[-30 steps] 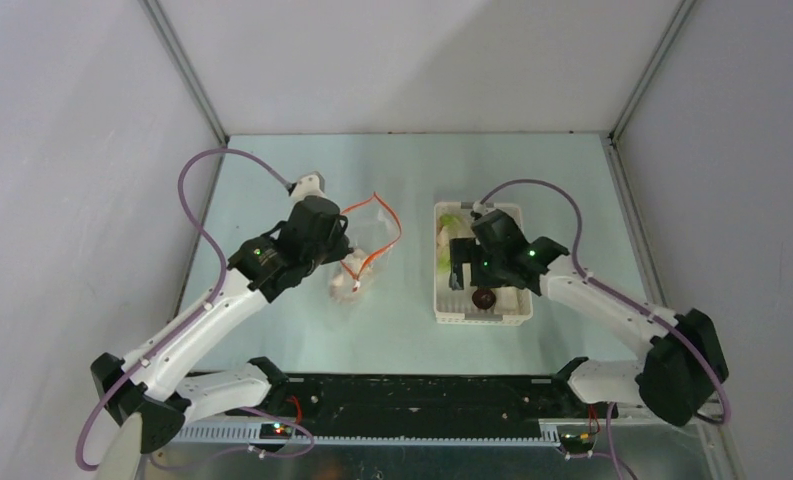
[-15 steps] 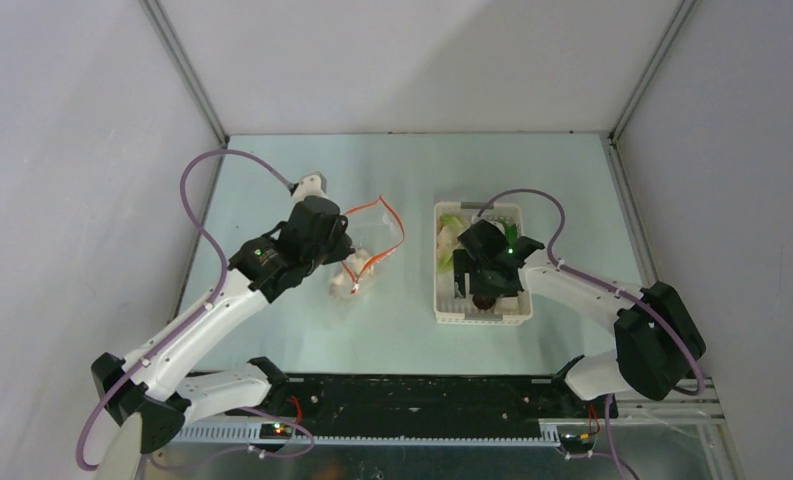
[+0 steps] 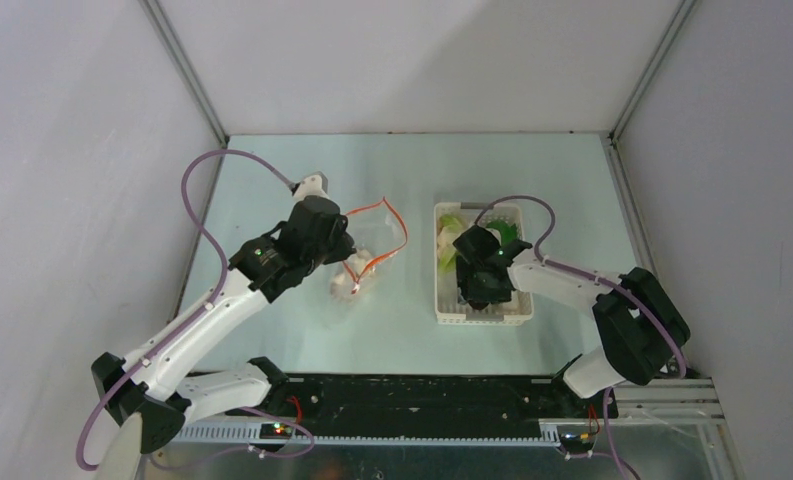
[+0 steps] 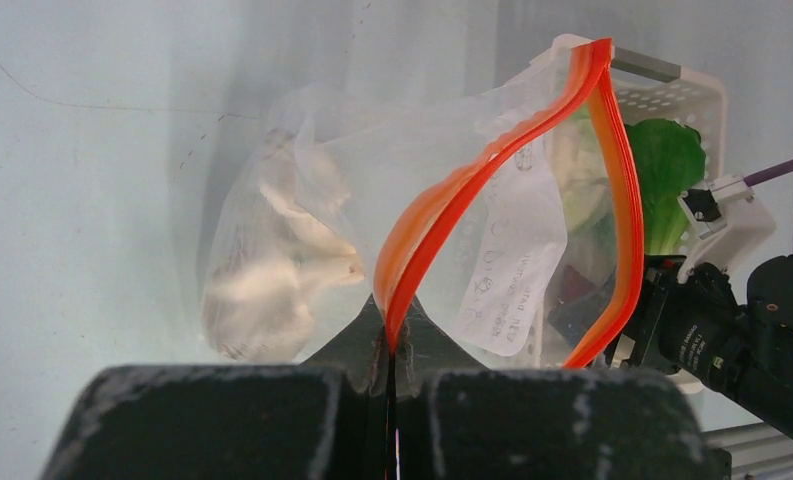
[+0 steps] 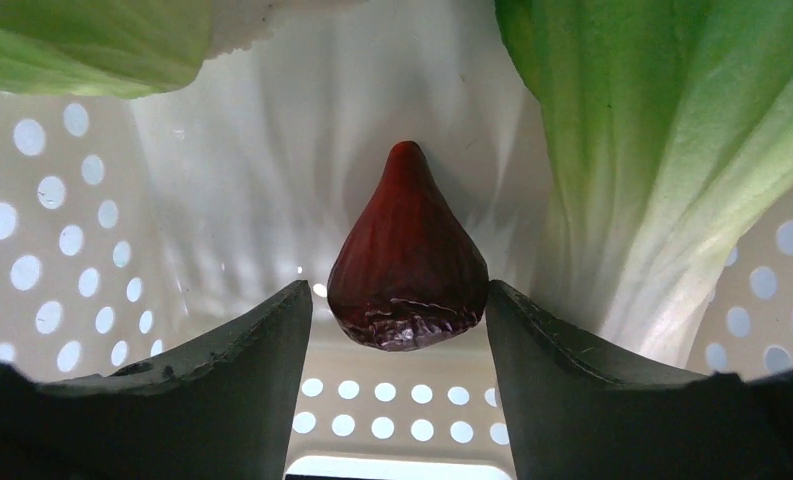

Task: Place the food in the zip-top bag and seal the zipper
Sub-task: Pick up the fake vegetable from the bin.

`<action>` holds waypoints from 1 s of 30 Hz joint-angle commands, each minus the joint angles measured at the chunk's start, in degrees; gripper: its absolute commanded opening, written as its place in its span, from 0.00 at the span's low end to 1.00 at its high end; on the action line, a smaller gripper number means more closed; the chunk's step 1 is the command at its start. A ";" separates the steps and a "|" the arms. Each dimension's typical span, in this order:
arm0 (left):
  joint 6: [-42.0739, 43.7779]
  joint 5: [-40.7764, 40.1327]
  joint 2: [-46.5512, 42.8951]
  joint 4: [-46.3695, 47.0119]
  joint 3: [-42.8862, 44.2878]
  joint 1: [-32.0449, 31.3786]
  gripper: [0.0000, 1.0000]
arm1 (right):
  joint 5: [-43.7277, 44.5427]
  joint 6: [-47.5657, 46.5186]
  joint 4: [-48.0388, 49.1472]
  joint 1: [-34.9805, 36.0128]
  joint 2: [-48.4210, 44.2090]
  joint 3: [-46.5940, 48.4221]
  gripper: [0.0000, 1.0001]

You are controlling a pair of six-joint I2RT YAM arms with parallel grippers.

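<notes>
The clear zip-top bag [image 3: 357, 277] lies left of centre with its mouth held open. Its red-orange zipper [image 4: 472, 180] loops wide. My left gripper [image 4: 390, 345] is shut on the zipper strip at the mouth's near edge; it also shows in the top view [image 3: 344, 260]. Pale lumps [image 4: 262, 290] sit inside the bag. My right gripper [image 5: 397, 290] is open, low inside the white basket [image 3: 442, 312], its fingers on either side of the dark brown ball [image 5: 407, 255]. The bok choy [image 5: 652, 150] lies just right of the ball.
Another green leafy piece [image 5: 82, 50] lies at the basket's far left. The basket's perforated walls [image 5: 52, 230] close in around my right fingers. In the left wrist view the basket [image 4: 672, 85] and right arm [image 4: 742, 330] sit just behind the open bag mouth.
My right gripper has dropped into the basket and shifted toward its near left, now covering the brown ball from above. The left gripper and bag have hardly moved.
</notes>
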 commanded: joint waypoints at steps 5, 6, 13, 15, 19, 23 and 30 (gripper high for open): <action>0.33 1.54 -0.25 2.92 0.07 0.29 0.00 | 2.66 1.75 2.37 -0.26 0.94 -0.14 0.63; 0.29 1.63 -0.16 2.94 0.00 0.26 0.00 | 2.67 1.90 2.57 -0.30 1.02 -0.14 0.58; 0.15 2.32 -0.10 3.30 -0.35 0.33 0.00 | 3.19 2.65 3.71 -0.38 0.37 -0.16 0.46; 0.16 2.31 -0.10 3.27 -0.36 0.25 0.00 | 3.56 2.76 3.23 -0.43 -1.13 -0.14 0.44; 0.24 2.91 0.21 3.67 -0.48 0.29 0.00 | 4.02 2.28 1.29 -0.41 -6.91 -0.05 0.42; 0.33 3.76 0.68 4.33 -0.49 0.30 0.00 | 2.97 -0.51 0.82 -0.52 -15.90 -0.05 0.41; 0.58 5.59 1.84 5.40 0.01 0.25 0.00 | -6.75 -4.85 7.83 -0.87 -31.62 0.07 0.40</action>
